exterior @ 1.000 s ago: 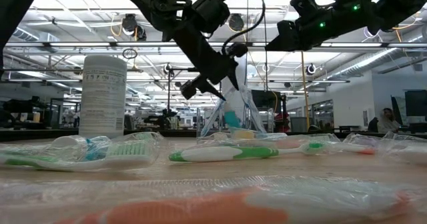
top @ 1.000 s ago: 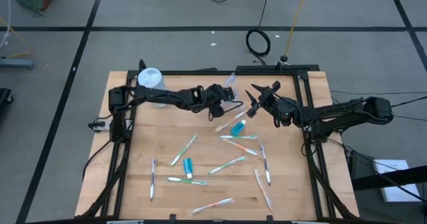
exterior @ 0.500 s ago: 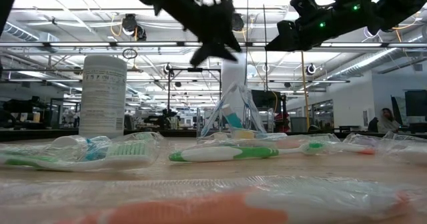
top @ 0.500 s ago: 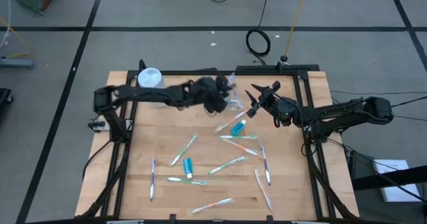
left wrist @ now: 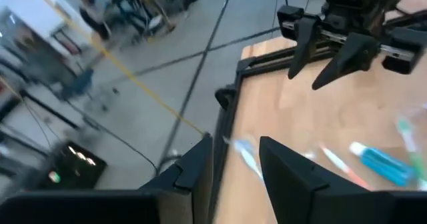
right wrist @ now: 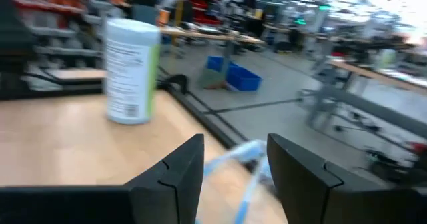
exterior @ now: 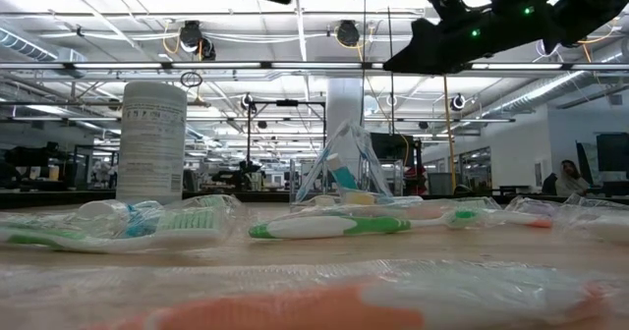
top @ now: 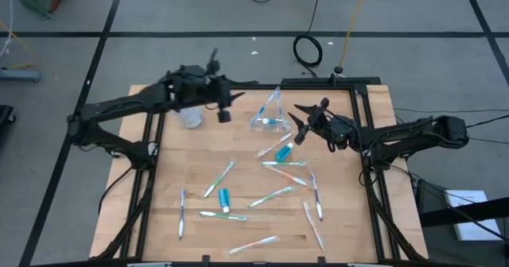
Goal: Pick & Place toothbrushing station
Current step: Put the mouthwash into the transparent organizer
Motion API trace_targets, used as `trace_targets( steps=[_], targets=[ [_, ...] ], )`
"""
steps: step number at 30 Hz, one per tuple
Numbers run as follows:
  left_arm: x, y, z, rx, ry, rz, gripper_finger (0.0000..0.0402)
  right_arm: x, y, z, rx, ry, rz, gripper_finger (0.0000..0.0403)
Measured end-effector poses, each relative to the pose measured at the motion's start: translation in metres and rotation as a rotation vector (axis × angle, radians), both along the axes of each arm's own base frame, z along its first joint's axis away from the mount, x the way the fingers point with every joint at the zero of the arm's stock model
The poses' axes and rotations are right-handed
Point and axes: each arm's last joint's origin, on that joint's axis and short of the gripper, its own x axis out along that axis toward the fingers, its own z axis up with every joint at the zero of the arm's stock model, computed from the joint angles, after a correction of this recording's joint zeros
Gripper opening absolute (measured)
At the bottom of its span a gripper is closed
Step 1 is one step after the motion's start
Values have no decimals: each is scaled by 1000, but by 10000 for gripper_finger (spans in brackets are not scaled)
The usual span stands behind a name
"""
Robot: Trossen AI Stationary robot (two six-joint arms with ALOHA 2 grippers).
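1. The clear plastic cup [top: 270, 114] stands on the wooden table [top: 171, 176] near its far edge, with a blue toothpaste tube and a toothbrush leaning inside it; it serves here as the landmark.
2. The left gripper [top: 219, 108] hangs in the air well to the left of the cup, above the white-blue cylindrical container [top: 189, 116]. In its wrist view its two fingers [left wrist: 193, 167] stand slightly apart with nothing between them.
3. The right gripper [top: 298, 124] hovers just to the right of the cup, pointing toward it. Its fingers [right wrist: 173, 174] are spread, and they hold nothing.
4. A second toothpaste tube [top: 282, 152] lies on the table just in front of the cup, beside a white toothbrush [top: 269, 147].
5. More toothbrushes [top: 274, 195] lie scattered on the table farther in front of the cup, toward the near edge, each in a clear wrapper.
6. A third toothpaste tube [top: 224, 199] lies among them, to the front left of the cup.
7. In the low view the cup [exterior: 339, 173] shows upright behind a green toothbrush [exterior: 334, 227].
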Motion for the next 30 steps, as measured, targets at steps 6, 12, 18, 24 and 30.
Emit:
trace_targets(
  steps=[6,12,18,24,30],
  targets=[
    [-27,-8,0,-146,75,49,113,8,-3,-9,33,29,93,155],
    [-26,-9,-17,-236,134,70,96,38,-6,-8,53,133,121,155],
    [-3,-15,-73,-258,183,-26,90,58,-12,-24,110,375,95,155],
    [26,-18,-134,-236,12,-76,90,57,-22,-33,195,400,-61,155],
    [62,-11,-187,-186,-17,-61,76,49,-29,-41,268,435,-203,155]
  ],
)
